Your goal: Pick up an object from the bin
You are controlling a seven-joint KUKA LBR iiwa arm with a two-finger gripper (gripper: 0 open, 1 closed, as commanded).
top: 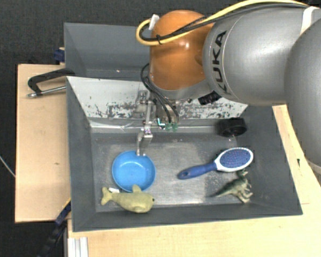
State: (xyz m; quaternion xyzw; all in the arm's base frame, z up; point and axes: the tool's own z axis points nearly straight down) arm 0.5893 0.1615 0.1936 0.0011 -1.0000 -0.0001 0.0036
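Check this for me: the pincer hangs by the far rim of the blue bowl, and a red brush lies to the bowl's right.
One thing is wrong: the brush is blue with a white-rimmed head, not red. The camera view shows it lying to the right of the blue bowl, and the pincer does hang by the bowl's far rim.

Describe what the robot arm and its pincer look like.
The arm is a thick, rounded, silver-grey casing with black KUKA lettering on it. Its wrist wears a glossy orange dome-shaped cover. A yellow cable loops over that cover, and thin black cables run down beside it. The pincer below is slim bare metal.
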